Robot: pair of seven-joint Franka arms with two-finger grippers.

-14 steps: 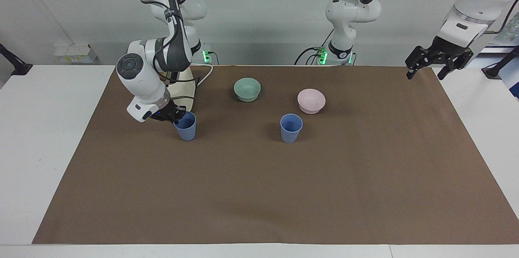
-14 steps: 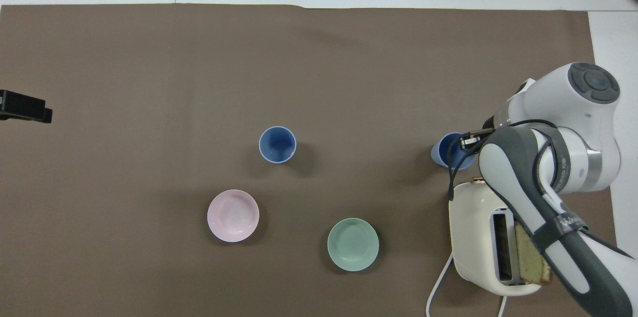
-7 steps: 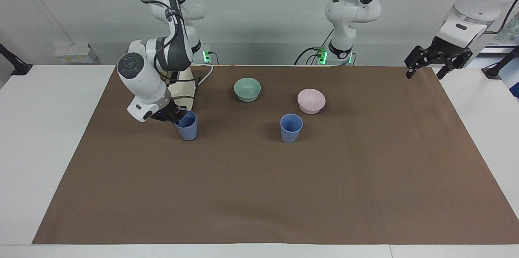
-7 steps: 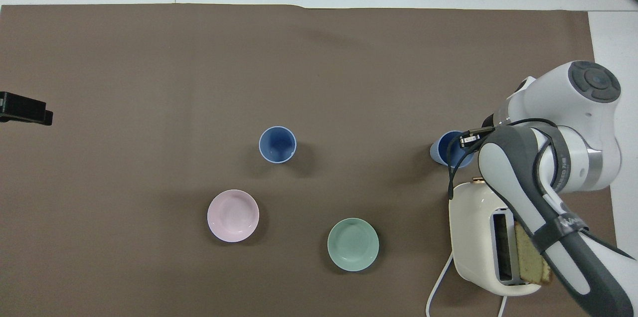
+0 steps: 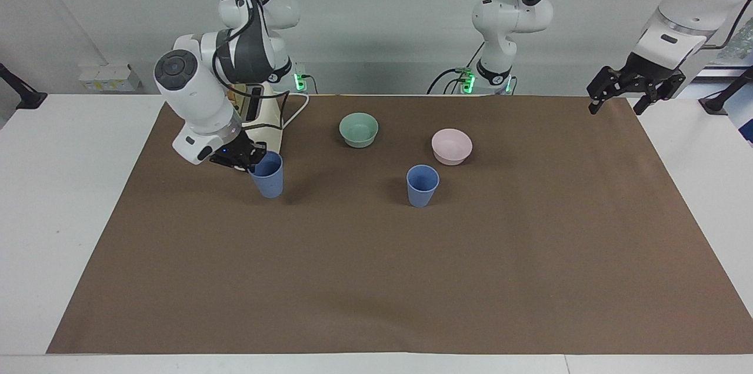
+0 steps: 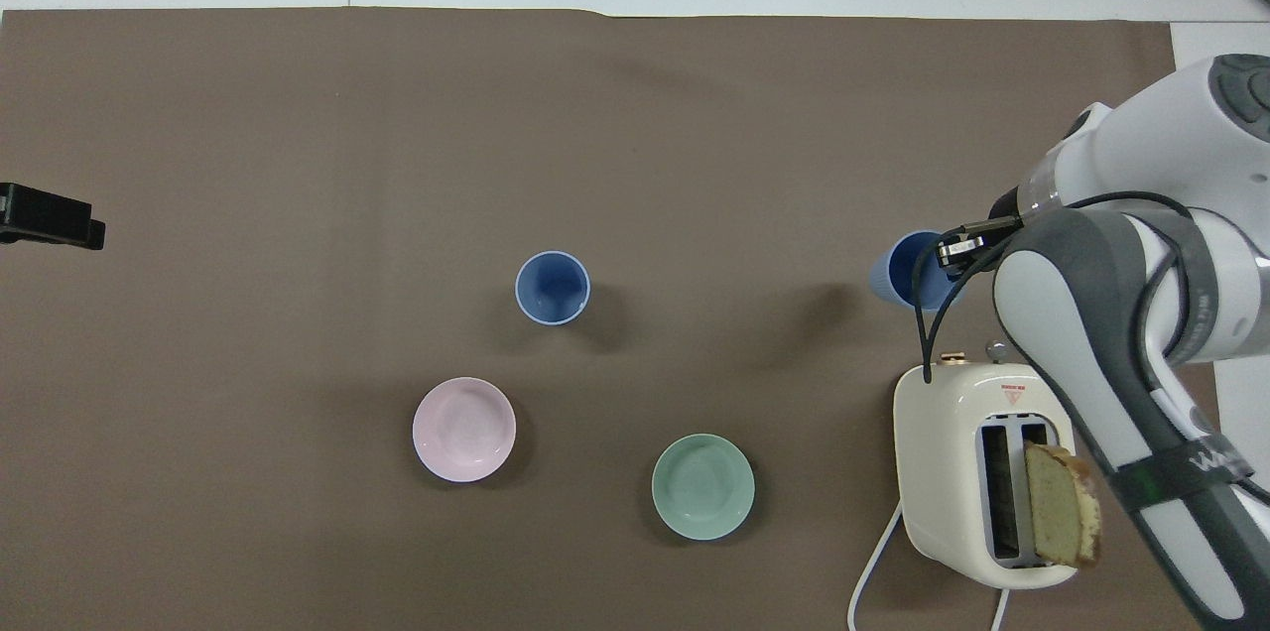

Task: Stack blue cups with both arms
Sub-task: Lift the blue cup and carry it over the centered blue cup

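Observation:
One blue cup (image 5: pixel 422 184) stands upright on the brown mat near the table's middle; it also shows in the overhead view (image 6: pixel 553 287). My right gripper (image 5: pixel 252 159) is shut on the rim of the second blue cup (image 5: pixel 268 177) and holds it slightly tilted, just above the mat beside the toaster. In the overhead view this cup (image 6: pixel 908 272) sits apart from its shadow, with the right gripper (image 6: pixel 948 254) at its rim. My left gripper (image 5: pixel 634 90) is open and empty, and waits raised over the mat's side at the left arm's end (image 6: pixel 50 216).
A teal-green bowl (image 5: pixel 359 129) (image 6: pixel 702 486) and a pink bowl (image 5: pixel 451 146) (image 6: pixel 463 429) stand nearer to the robots than the standing cup. A cream toaster (image 6: pixel 943 472) with a bread slice (image 6: pixel 1062 504) stands at the right arm's end, under the right arm.
My right gripper has lifted the blue cup off the mat, and the right arm has risen with it. The other cup and the left arm have not moved.

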